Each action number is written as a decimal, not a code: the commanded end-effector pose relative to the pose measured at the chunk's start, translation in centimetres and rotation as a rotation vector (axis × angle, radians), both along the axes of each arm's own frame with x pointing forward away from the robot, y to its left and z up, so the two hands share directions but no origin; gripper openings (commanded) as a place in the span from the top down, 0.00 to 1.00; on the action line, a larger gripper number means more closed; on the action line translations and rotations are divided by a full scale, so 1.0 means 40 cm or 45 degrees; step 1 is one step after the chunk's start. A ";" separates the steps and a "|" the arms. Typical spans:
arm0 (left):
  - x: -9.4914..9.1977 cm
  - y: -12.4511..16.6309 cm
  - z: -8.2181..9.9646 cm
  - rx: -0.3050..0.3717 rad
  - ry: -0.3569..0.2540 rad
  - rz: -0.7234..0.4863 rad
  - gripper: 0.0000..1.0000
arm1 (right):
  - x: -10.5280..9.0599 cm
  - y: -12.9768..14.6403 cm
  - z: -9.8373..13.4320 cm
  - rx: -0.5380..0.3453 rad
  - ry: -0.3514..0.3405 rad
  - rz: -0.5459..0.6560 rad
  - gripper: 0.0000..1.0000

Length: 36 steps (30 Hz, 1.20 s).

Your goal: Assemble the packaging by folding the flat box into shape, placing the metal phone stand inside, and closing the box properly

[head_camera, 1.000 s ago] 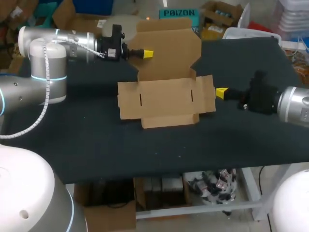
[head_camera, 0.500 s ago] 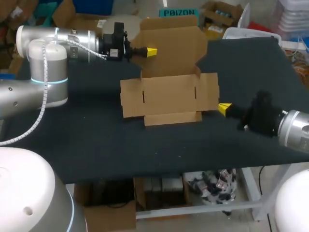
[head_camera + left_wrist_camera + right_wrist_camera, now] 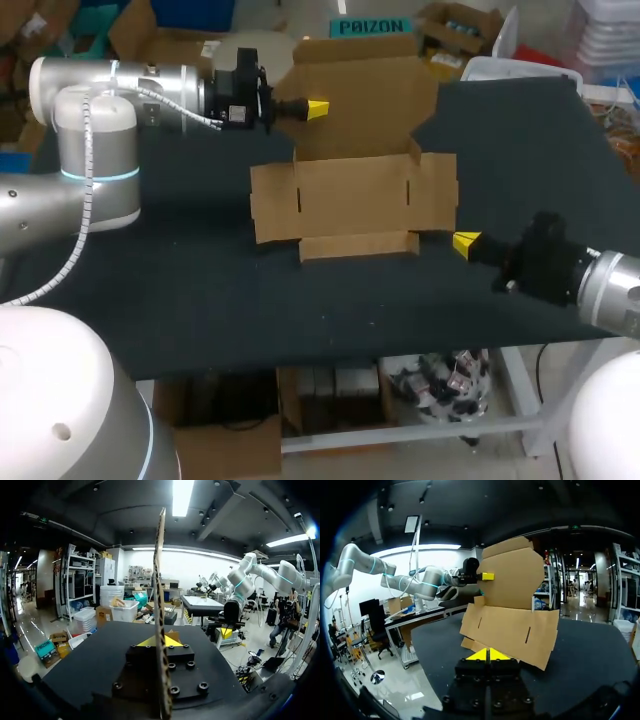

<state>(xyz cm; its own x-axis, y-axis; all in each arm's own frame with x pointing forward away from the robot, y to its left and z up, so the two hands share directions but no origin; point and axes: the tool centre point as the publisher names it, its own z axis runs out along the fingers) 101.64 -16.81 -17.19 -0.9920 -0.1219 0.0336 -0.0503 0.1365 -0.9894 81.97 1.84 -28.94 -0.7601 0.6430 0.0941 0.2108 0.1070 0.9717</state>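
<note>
One black table (image 3: 200, 300) carries everything here. Two arms work over it: the left arm (image 3: 110, 90) comes in along the far side and the right arm (image 3: 610, 285) comes in low at the near right. One cardboard box (image 3: 355, 195) sits around the middle of the table, only partly folded. Its tall back panel (image 3: 360, 100) stands upright. In front of that panel is a wide front panel (image 3: 350, 200) whose ends stick out past the box on both sides, and it has two short slits (image 3: 297, 200), one towards each end. There are two grippers. The left gripper (image 3: 317, 107) is at the left edge of the tall back panel. In the left wrist view that panel (image 3: 161, 580) runs edge-on straight between the yellow tips, one on each side of the card, so the left gripper (image 3: 162, 640) is clamped on the box. The right gripper (image 3: 465, 243) sits low, just beside the box's near right corner. Whether it touches the card cannot be told. In its own wrist view the two yellow tips lie pressed together with nothing between them (image 3: 489, 654), and the box (image 3: 510, 625) is just ahead of them.
</note>
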 end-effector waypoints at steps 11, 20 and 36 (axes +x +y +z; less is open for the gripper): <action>-0.046 -0.002 0.063 0.006 -0.012 -0.005 1.00 | 0.006 0.030 -0.038 -0.031 0.018 -0.001 1.00; -0.078 0.002 0.095 0.008 0.000 -0.033 1.00 | 0.005 0.032 -0.057 -0.032 0.032 0.003 1.00; -0.068 0.010 0.083 0.020 0.096 -0.105 1.00 | -0.006 0.075 -0.085 -0.087 0.008 -0.003 1.00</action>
<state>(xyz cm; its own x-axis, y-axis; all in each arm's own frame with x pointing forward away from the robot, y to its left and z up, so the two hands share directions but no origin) 98.09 -16.40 -13.66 -0.9926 -0.0667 0.1015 -0.1109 0.1573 -0.9813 81.54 4.06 -31.86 -0.7655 0.6404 0.0620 0.2214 0.1717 0.9600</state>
